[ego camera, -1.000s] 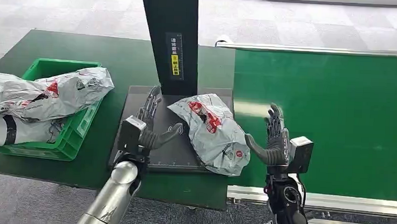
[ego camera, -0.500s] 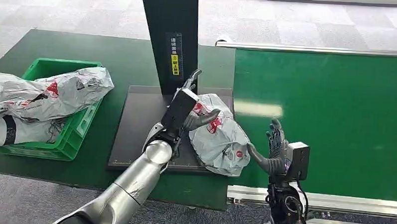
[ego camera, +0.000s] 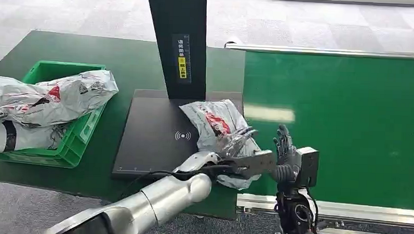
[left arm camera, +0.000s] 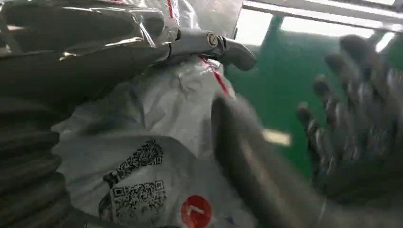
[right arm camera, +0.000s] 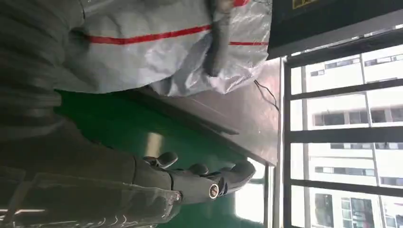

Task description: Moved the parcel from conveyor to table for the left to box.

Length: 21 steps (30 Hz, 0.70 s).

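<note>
The head view looks down from high over the table and conveyor. Both wrist views sit turned, very near the parcel, which all share.

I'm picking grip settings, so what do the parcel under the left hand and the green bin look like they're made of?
The parcel looks like a thin, glossy grey plastic mailer bag: it crumples, creases and catches highlights, with printed codes and a red mark. Its contents can't be told. The green bin looks like rigid moulded plastic, going by its straight rim and slotted wall. The left hand lies over the parcel.
</note>
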Each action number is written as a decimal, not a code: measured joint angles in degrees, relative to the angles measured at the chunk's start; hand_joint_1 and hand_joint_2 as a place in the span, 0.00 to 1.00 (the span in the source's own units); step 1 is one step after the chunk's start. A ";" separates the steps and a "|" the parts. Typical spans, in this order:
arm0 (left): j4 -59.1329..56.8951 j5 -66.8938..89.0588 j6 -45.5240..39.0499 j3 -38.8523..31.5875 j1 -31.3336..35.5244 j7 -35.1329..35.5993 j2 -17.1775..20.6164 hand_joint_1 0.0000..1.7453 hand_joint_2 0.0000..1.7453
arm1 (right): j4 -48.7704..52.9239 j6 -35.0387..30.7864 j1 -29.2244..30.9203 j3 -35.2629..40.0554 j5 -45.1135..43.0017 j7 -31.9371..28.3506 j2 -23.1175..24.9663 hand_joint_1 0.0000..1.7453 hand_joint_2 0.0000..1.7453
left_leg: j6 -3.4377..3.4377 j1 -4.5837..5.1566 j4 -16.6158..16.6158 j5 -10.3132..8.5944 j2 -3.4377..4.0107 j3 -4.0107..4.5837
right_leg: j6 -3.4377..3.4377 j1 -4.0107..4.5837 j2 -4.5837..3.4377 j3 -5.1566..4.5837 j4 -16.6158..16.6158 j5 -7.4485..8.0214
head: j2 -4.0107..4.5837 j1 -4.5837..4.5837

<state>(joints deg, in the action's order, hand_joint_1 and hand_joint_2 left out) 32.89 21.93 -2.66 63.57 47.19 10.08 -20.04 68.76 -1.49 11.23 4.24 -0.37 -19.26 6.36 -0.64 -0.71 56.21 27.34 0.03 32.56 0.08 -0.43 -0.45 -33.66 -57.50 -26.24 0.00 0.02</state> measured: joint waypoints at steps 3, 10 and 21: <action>-1.75 1.05 0.98 4.39 0.32 0.59 0.02 0.00 1.00 | -0.42 0.13 0.38 0.00 0.15 0.04 0.22 0.00 1.00 | 0.00 -0.01 0.00 0.00 -0.04 0.00 | 0.00 0.01 0.01 0.00 0.00 0.00 | 0.00 0.02; -3.67 1.39 1.31 8.47 1.33 0.68 0.02 0.00 1.00 | -1.05 0.17 0.47 -0.02 0.17 0.04 0.28 0.00 1.00 | 0.00 -0.01 -0.01 0.00 -0.03 -0.01 | 0.00 0.01 0.00 0.02 0.00 0.00 | 0.00 0.02; -4.57 1.39 1.35 10.02 1.78 0.68 0.02 0.00 1.00 | -1.25 0.17 0.50 -0.02 0.17 0.04 0.31 0.00 1.00 | 0.00 -0.01 -0.01 0.00 -0.03 -0.02 | 0.00 0.01 0.00 0.04 0.00 0.00 | 0.00 0.02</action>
<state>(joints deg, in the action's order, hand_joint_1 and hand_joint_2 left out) 28.33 23.32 -1.31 73.59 48.98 10.75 -20.02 67.52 -1.31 11.73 4.22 -0.20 -19.21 6.67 -0.64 -0.72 56.20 27.34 0.00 32.53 0.08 -0.42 -0.45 -33.63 -57.50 -26.23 0.00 0.04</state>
